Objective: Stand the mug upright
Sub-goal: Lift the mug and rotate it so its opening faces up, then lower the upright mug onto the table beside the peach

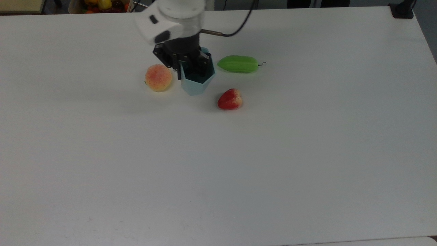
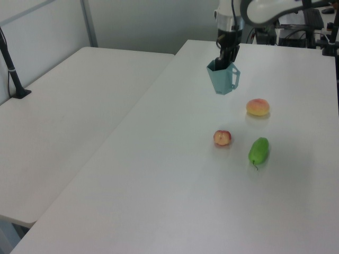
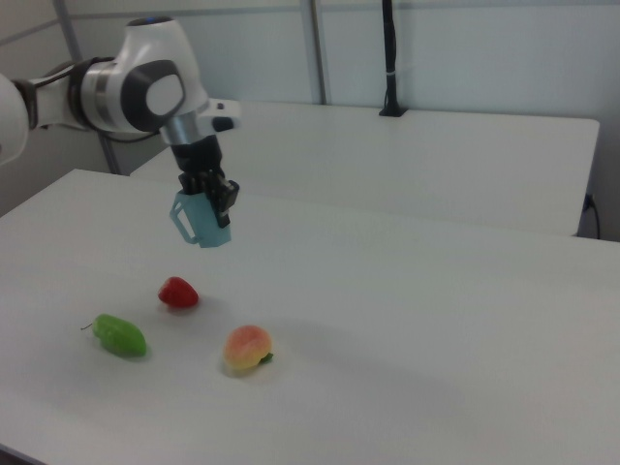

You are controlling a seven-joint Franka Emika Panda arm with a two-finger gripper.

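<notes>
The pale blue-teal faceted mug (image 1: 197,85) hangs in the air with its mouth up, a little tilted, and its small loop handle shows on its side. My gripper (image 1: 186,66) comes down from above and is shut on the mug's rim wall, one finger inside and one outside. In the left view the mug (image 2: 222,80) is well above the white table (image 2: 159,174), under the gripper (image 2: 225,56). The right view shows the mug (image 3: 204,223) below the gripper (image 3: 215,194), clear of the tabletop.
A peach (image 1: 158,77) lies just to the top view's left of the mug. A red fruit (image 1: 230,99) and a green gourd-like fruit (image 1: 238,64) lie to the top view's right. A second white table (image 2: 63,111) stands at the left view's left.
</notes>
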